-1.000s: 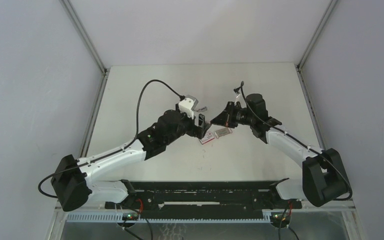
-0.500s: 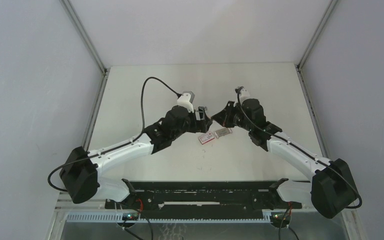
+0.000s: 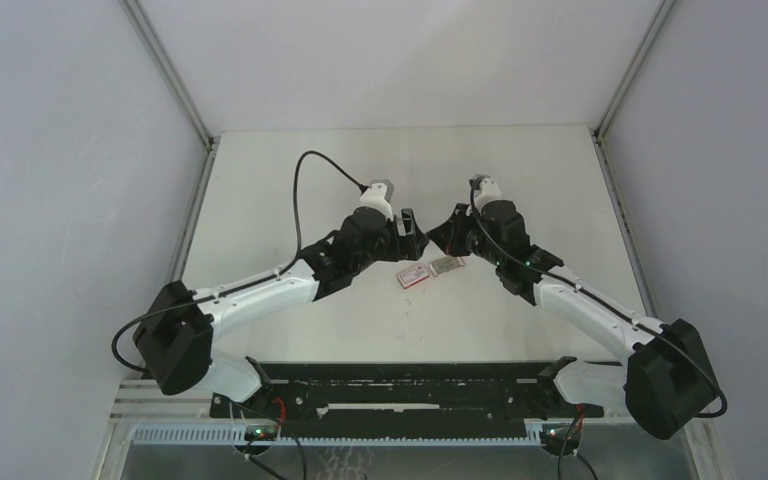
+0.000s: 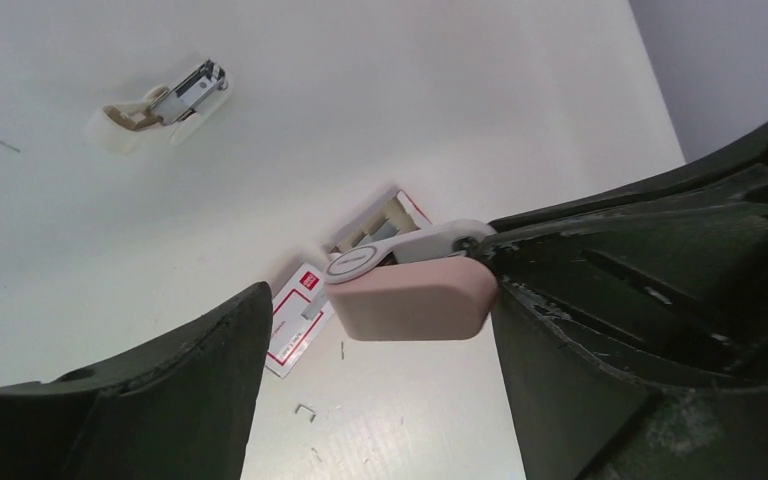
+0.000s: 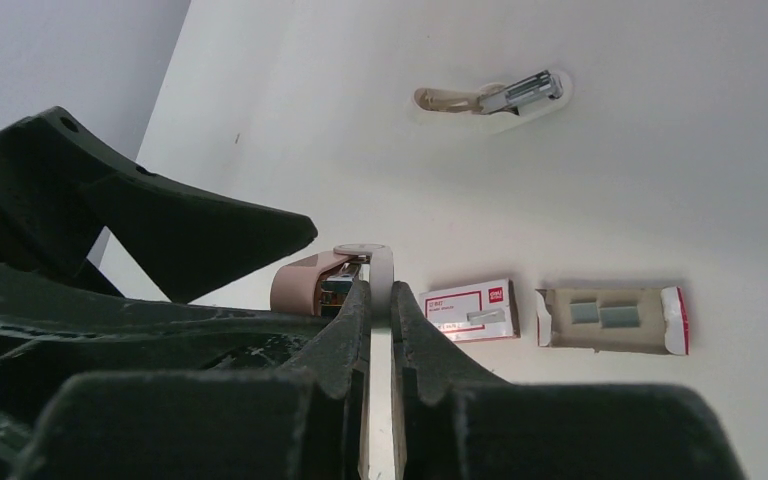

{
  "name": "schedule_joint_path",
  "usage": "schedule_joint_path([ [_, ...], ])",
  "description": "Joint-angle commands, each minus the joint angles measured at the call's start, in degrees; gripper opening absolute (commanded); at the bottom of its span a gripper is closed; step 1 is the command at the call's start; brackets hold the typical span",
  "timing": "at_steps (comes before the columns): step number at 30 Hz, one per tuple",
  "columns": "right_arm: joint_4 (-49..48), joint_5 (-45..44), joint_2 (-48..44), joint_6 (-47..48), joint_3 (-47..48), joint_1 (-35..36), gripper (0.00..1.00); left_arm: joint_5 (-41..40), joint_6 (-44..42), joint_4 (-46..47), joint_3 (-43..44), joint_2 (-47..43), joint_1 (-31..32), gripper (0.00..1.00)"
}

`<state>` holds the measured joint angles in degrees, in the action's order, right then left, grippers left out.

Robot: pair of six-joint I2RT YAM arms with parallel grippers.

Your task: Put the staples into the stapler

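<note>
Above the counter (image 3: 260, 180), midway between its side edges, the right pincer (image 5: 380, 292) clamps the pink stapler (image 4: 410, 295) by its thin white top. The left pincer (image 3: 408, 231) straddles it with its fingers apart. That narrow hold could twist loose as the left closes. Grey staples (image 5: 600, 315) lie below in their opened tray (image 5: 610, 343).

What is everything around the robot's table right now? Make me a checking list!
Surface: white table, flat.
Job's things: pink stapler up between the two grippers; staples lying in the open grey tray, beside the red-and-white box sleeve.
Clutter: small white-and-metal tool lying apart from the box; loose staples near the sleeve.
Grippers: left gripper has the stapler between its fingers, grip unclear; right gripper shut on the stapler's thin white part.
Cables: black cable loops above the left arm.
Surroundings: grey walls; metal frame rails; black front beam.
</note>
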<state>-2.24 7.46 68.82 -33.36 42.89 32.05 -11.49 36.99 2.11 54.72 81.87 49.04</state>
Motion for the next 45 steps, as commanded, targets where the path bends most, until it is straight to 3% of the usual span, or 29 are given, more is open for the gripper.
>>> schedule_joint_path([
  [1, -1.24, -1.94, -2.41, 1.55, 0.40, 0.56, 0.00, -1.61, 0.95, -0.09, 2.79, 0.27, -0.50, 0.83],
  [4, -0.86, -2.37, -2.62, 1.89, 0.35, 0.58, 0.00, -2.07, 0.98, -0.01, 1.71, -0.07, -0.98, 0.81],
  [18, 0.04, -4.75, -2.37, 2.52, -0.16, 0.56, 0.00, -0.04, 1.08, 1.39, -1.10, -2.72, -3.55, 0.54],
  [38, -0.77, -4.83, -1.94, 2.56, -0.48, 0.60, 0.00, 3.01, 3.30, 3.16, -4.67, -4.21, -5.92, 0.46],
  [45, -1.71, -5.23, -2.60, 3.61, -1.29, 0.76, 0.00, 1.52, 3.76, 1.49, -3.93, -2.41, -6.06, 0.37],
])
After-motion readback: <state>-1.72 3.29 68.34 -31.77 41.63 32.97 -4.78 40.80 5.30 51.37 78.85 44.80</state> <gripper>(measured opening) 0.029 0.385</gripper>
